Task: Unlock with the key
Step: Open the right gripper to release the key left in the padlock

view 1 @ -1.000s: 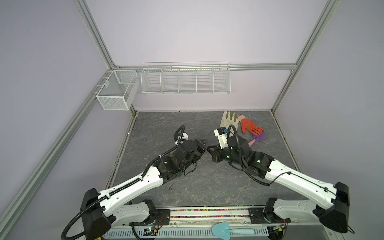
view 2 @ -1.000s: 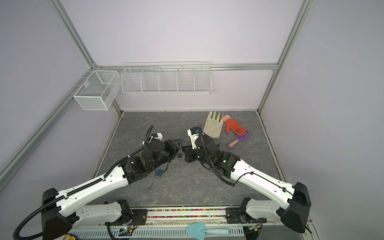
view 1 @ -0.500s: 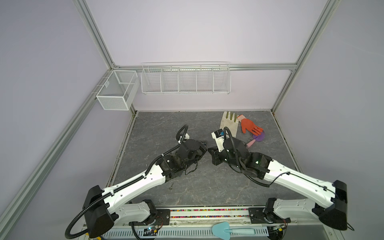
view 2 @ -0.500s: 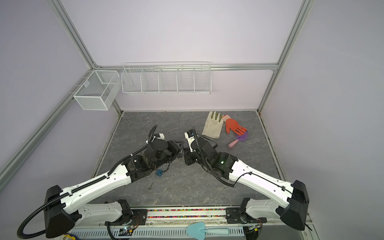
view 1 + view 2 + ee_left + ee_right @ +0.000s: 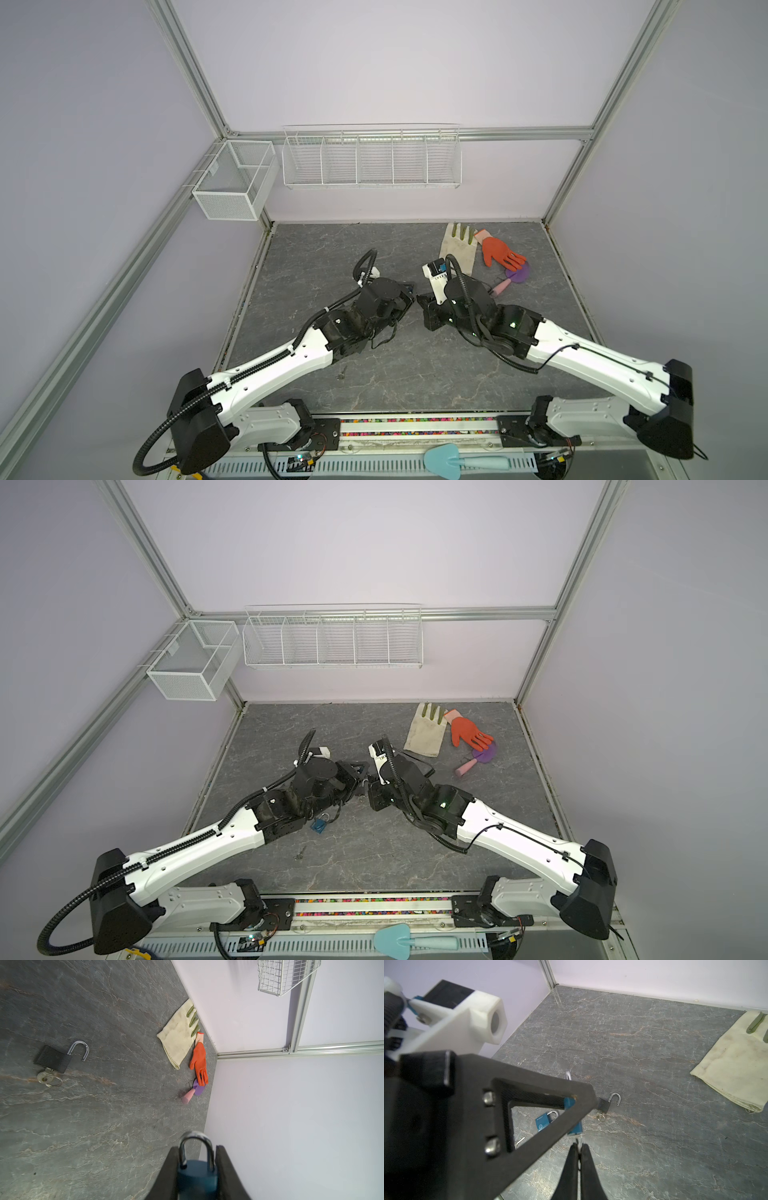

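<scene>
The blue metal padlock with a silver shackle (image 5: 196, 1176) hangs over the middle of the grey marbled worktop (image 5: 93, 1126), clamped by its body in the left hand (image 5: 197, 1152), while the right hand (image 5: 578, 1148), pressed together, pinches a thin key (image 5: 577, 1141) just under it.

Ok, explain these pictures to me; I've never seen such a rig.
Two white-and-black robot arms, each ending in a two-fingered gripper, work over a grey stone-look table. Both top views look down from two overhead cameras; the other two come from cameras on the wrists. The left gripper holds a blue metal padlock aloft. The right gripper is shut on what looks like a small key, pointed at its underside. On the table lie an opened black padlock with its own key in, a second blue padlock, a loose key, a cream glove, an orange glove and a purple-and-pink trowel.
</scene>
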